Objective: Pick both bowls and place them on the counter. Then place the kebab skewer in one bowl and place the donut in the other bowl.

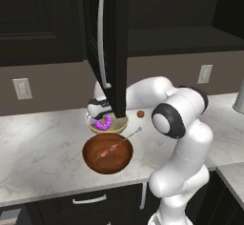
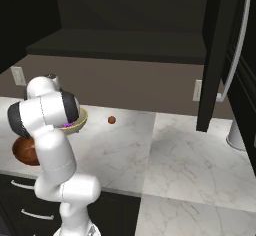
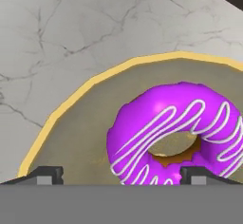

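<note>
White marble worktop [image 1: 43, 148] carries both bowls. Your gripper [image 3: 121, 175] hangs released over the cream bowl [image 3: 71, 123], donut [image 3: 175, 133] lying inside at its 9 o'clock; the skewer [image 1: 116, 147] rests in the brown bowl [image 1: 107, 154], so both items look placed.

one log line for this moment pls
hand: open, over donut | donut: in cream bowl | skewer: in brown bowl | bowls: on counter
</note>
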### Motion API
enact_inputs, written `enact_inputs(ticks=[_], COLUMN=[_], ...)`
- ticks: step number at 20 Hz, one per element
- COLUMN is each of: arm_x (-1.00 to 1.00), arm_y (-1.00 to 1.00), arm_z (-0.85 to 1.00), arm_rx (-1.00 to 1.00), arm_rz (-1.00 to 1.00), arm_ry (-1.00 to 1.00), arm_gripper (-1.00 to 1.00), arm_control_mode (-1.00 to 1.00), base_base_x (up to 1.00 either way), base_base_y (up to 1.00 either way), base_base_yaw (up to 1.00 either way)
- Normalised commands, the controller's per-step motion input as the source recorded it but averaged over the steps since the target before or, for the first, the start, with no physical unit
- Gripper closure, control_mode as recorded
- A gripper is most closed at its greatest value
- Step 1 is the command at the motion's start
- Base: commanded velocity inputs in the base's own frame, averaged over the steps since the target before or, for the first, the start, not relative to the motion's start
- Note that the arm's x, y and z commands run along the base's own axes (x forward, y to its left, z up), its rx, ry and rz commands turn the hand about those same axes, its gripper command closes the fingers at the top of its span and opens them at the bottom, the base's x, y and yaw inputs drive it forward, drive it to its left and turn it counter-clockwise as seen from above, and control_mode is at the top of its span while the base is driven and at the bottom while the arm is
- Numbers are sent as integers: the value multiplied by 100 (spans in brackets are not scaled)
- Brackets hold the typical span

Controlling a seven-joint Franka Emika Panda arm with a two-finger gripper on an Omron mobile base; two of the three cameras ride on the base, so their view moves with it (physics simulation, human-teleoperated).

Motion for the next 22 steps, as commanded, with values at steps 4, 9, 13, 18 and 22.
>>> enact_inputs(ticks=[4,9,13,18,22], arm_x=[-25,-22,-32,-44,-48], arm_y=[-30,-36,-33,-37,-40], arm_z=[9,28,38,26,31], arm_rx=[0,2,3,3,2], arm_rz=[-5,-4,-1,0,0], arm_ry=[-3,0,-1,-4,-9], arm_gripper=[-100,-100,-100,-100,-100], arm_control_mode=[-100,-100,-100,-100,-100], base_base_x=[0,0,0,0,0], base_base_y=[0,0,0,0,0], base_base_yaw=[0,0,0,0,0])
